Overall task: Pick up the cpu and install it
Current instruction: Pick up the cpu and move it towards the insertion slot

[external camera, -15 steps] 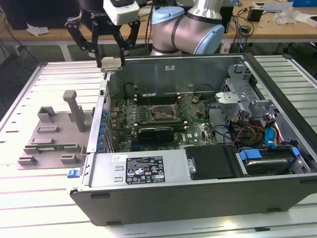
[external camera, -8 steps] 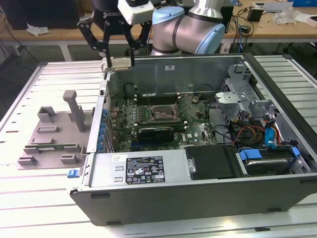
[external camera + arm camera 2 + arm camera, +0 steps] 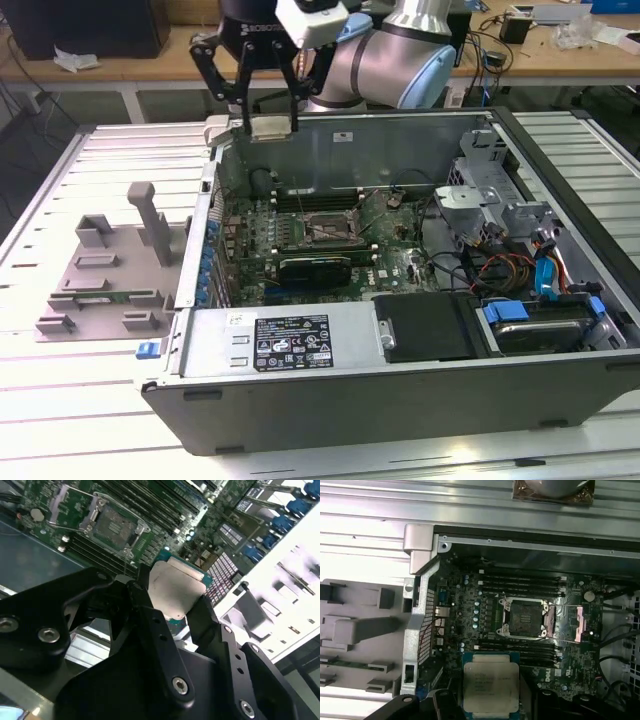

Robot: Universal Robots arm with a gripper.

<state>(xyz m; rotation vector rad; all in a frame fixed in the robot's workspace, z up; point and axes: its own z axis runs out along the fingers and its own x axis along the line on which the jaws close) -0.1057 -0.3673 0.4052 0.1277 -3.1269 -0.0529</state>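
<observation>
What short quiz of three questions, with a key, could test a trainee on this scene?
1. True or false: the gripper is shut on the cpu.
2. The socket on the motherboard is: A empty, B holding a chip, C under a cooler.
3. Fill in: in the exterior view, the grey fixture lies on the ____ side of the case.
Key: 1 true; 2 A; 3 the exterior view's left.

Little text could be read. In the exterior view a black label (image 3: 291, 342) with white print sat on the silver metal box (image 3: 352, 335) at 6 o'clock inside the case (image 3: 400, 405). Its print was too small. A white sticker (image 3: 238, 320) at the label's 9 o'clock was illegible. The cpu (image 3: 491, 689) lid carried faint print lines, unreadable.
</observation>
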